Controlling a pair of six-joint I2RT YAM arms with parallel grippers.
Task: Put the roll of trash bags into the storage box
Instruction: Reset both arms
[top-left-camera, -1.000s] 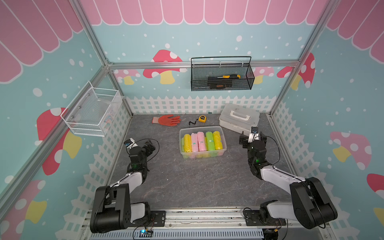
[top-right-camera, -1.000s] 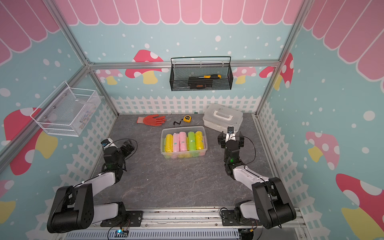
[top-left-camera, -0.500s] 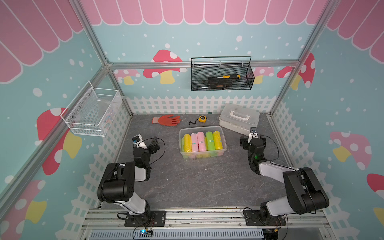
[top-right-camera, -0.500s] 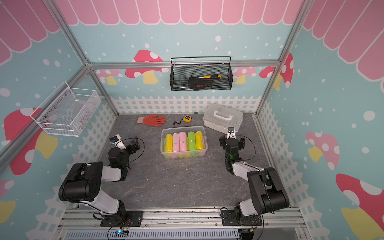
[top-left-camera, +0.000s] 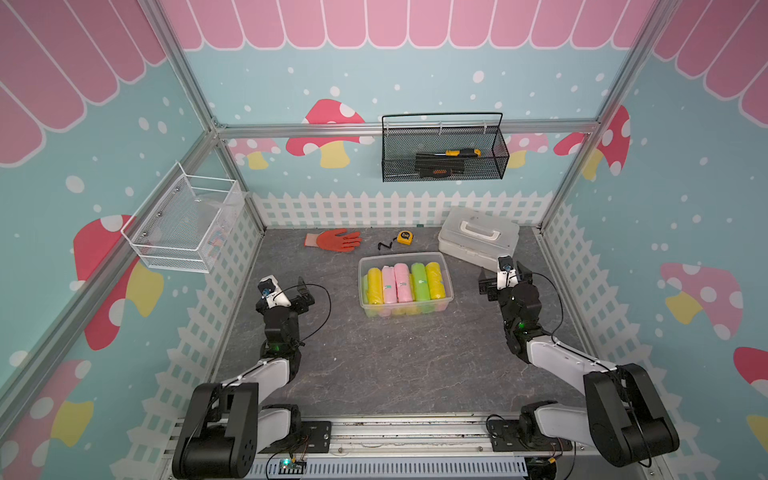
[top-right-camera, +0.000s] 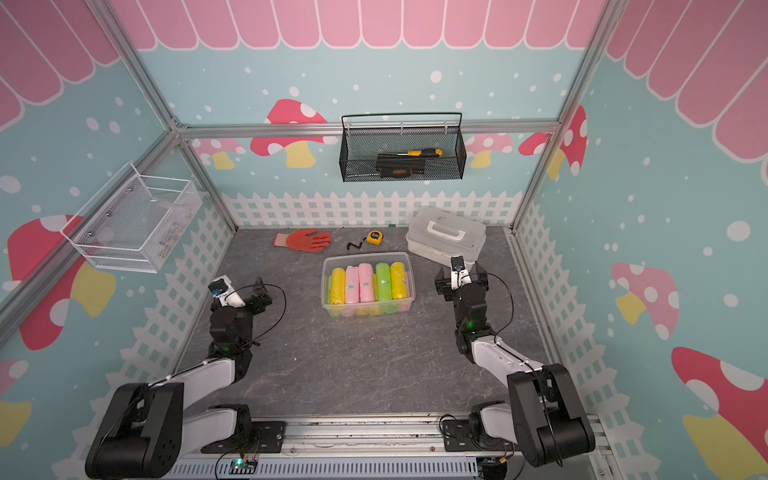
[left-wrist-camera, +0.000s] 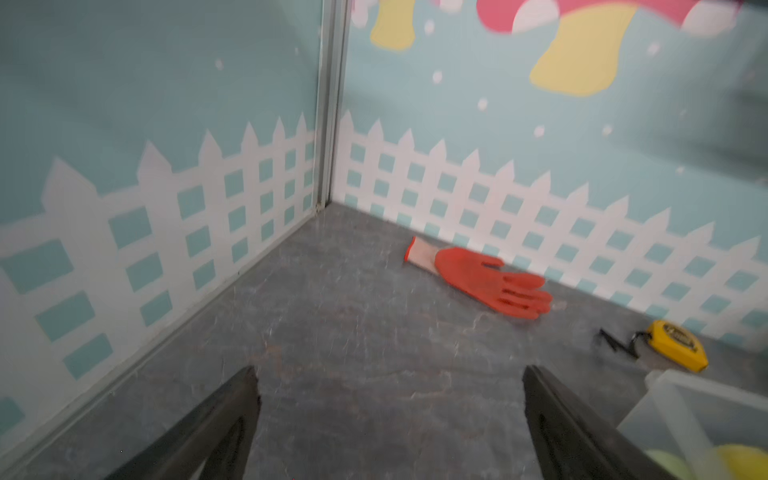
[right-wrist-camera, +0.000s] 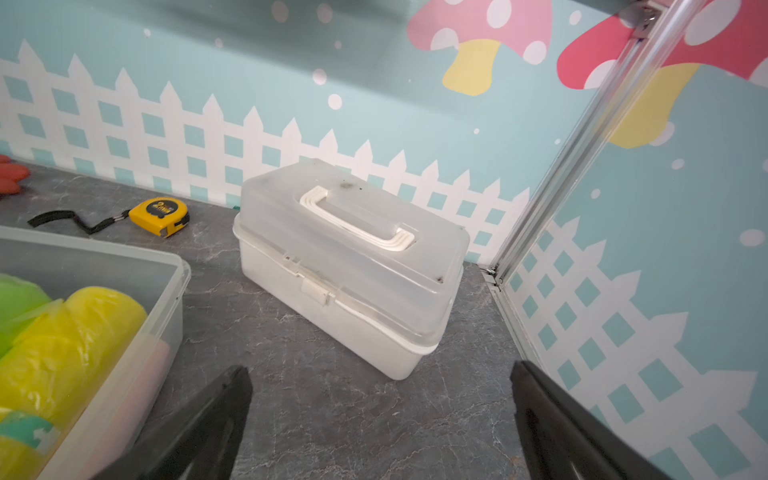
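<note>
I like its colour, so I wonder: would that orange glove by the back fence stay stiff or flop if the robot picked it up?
Probably floppy: the orange glove lies flat and thin on the floor. It likely weighs little. Being flat, it should not roll if pushed, though it might bunch up.

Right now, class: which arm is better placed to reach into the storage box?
Probably right: the right gripper, open and empty, sits nearer the storage box, and its wrist view shows more of it. The left gripper, also open, stands farther off.
</note>
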